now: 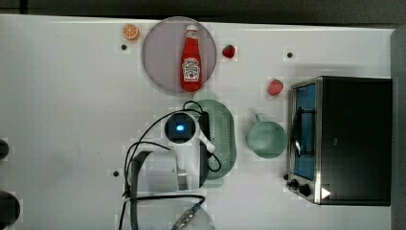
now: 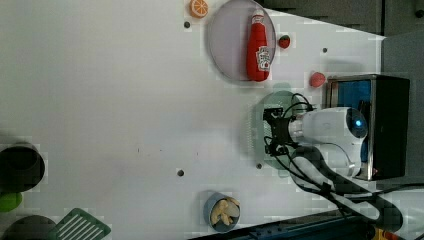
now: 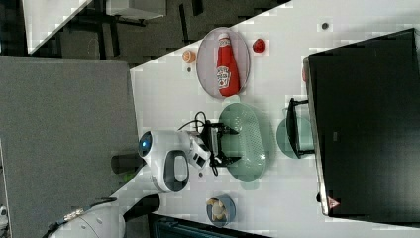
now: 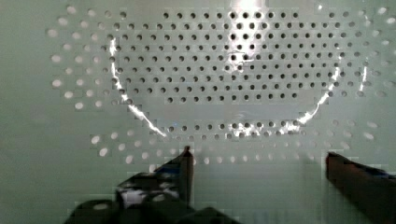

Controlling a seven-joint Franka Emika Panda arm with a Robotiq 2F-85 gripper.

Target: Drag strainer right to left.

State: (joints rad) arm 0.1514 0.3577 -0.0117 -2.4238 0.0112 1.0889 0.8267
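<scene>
White tabletop point(image 1: 67, 105), and I've got the claw point(image 3: 229, 145) moving over the strainer point(image 3: 247, 141) with its jaws spread wide, holding nothing. In the wrist view the two dark fingers point(image 4: 187, 170) stand well apart with the strainer's perforated floor point(image 4: 233, 84) right below them; whether the tips touch the plastic I can't tell. In the right view the claw reaches in over the strainer's near long rim, so most of the strainer lies to the claw's right as the right view shows it. In the top view the arm's white wrist point(image 1: 181, 128) covers the strainer's left edge, the green bowl point(image 1: 222, 139) showing on the top view's right of it. Further that same way, past the strainer: a mint cup point(image 1: 267, 139), apart from the strainer, then the toaster oven point(image 1: 352, 139). Up from the claw in the top view sits a grey plate point(image 1: 160, 52) with a ketchup bottle point(image 1: 191, 60) lying on it, an orange slice point(image 1: 130, 31) and a strawberry point(image 1: 229, 51) on either side of the plate, another red fruit point(image 1: 275, 87) near the oven's corner. In the left view a small bowl of pale pieces point(image 2: 222, 212) sits below the claw near the table edge.
</scene>
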